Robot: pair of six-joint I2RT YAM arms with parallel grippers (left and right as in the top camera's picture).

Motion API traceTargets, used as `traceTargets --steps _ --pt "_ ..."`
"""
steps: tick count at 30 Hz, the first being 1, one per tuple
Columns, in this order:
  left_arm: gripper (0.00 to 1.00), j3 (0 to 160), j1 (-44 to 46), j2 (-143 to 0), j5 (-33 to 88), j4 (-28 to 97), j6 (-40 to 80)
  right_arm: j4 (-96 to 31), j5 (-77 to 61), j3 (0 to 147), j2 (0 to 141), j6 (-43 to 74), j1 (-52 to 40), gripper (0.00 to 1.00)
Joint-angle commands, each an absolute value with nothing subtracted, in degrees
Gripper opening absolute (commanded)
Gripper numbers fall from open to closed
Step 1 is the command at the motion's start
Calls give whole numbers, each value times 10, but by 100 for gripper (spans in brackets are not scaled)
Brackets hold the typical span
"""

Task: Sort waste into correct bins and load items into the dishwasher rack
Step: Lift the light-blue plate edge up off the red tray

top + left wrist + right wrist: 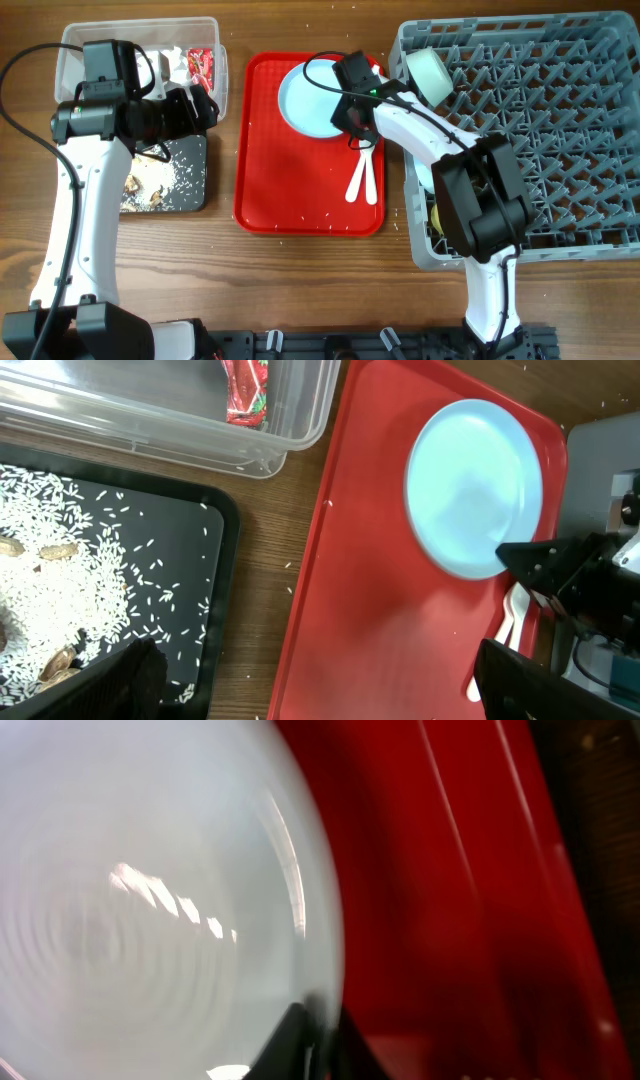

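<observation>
The pale blue plate (308,95) is over the back of the flat red tray (290,190). My right gripper (352,112) is shut on the plate's right rim, and the pinch shows in the right wrist view (318,1032) on the plate (130,900). My left gripper (200,105) is open and empty above the edge between the clear tub (75,40) and the black tray (195,200). In the left wrist view its fingers (320,690) straddle the black tray (215,520) and the red tray (380,610). The white spoon and fork (362,178) lie on the red tray. The pale blue bowl is out of view.
The red wrapper (203,65) and tissue (178,62) lie in the clear tub. Rice and brown scraps (150,185) cover the black tray. The grey rack (560,120) holds the pale green bowl (428,75) and the yellow cup (437,215).
</observation>
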State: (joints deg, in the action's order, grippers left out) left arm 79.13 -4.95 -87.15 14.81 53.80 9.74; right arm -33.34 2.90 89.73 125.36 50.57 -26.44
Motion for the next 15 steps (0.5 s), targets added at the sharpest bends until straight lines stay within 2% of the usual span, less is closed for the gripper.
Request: traceTargets --steps 1,5,10,12,15 --pt "100 799 -51 -870 145 537 94 -340 -6 898 1272 495 -267 4" --pt "100 799 -51 -870 145 537 94 -338 -14 908 1266 466 -265 4" --pt "100 799 -51 -870 145 537 94 -341 -13 937 1208 324 -263 4" --pt "100 799 -51 -870 145 537 94 -343 9 943 1162 255 -263 4" --pt "100 799 -51 -870 145 537 94 -357 80 943 1093 220 -263 5"
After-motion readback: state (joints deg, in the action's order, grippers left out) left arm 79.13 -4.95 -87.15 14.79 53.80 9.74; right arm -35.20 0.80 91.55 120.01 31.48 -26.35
